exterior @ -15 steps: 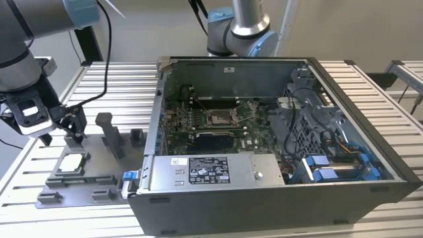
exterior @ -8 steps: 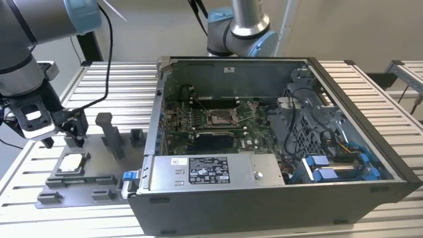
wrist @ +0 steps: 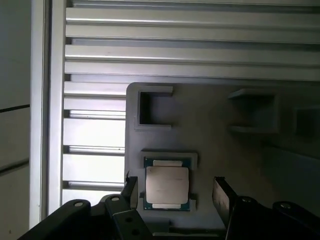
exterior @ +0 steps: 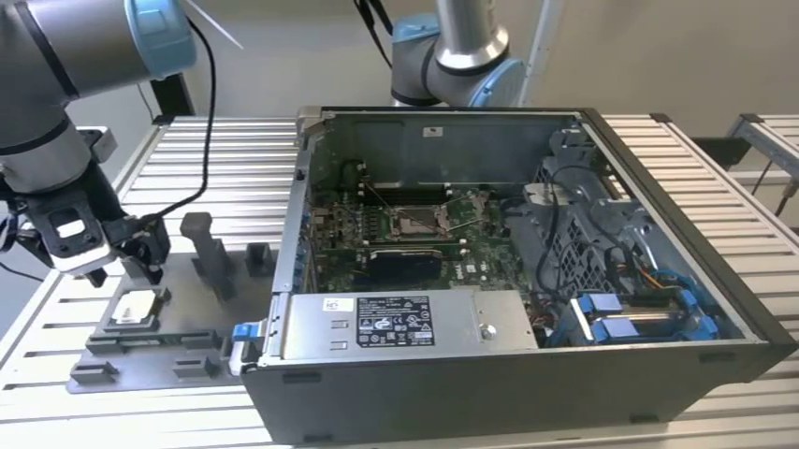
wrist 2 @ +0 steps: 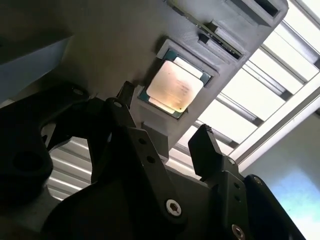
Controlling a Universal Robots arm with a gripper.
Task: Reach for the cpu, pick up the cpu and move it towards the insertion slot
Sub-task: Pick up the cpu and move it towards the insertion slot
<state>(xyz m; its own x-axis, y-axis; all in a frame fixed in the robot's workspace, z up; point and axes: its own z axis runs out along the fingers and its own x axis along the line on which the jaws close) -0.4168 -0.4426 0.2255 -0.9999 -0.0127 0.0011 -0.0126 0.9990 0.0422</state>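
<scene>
The cpu (exterior: pixel 135 309) lies flat, silvery face up, in a recess of the grey fixture plate (exterior: pixel 187 327) at the exterior view's left. My gripper (exterior: pixel 125 269) hovers just above it, open, holding nothing. In both wrist views the two dark fingers stand on either side of the cpu (wrist 2: pixel 175 87) (wrist: pixel 166 185), apart from it, with the gripper (wrist 2: pixel 165 117) (wrist: pixel 175 194) centred over the chip. The insertion slot (exterior: pixel 418 220) is a silver-framed socket on the green board inside the open computer case, well off to the exterior view's right of the gripper.
The computer case (exterior: pixel 500 374) stands with high metal walls around the board. Upright grey fixture blocks (exterior: pixel 206 253) rise from the plate near the gripper. A second arm (exterior: pixel 456 56) stands behind the case. The slatted aluminium table (exterior: pixel 225 159) lies below.
</scene>
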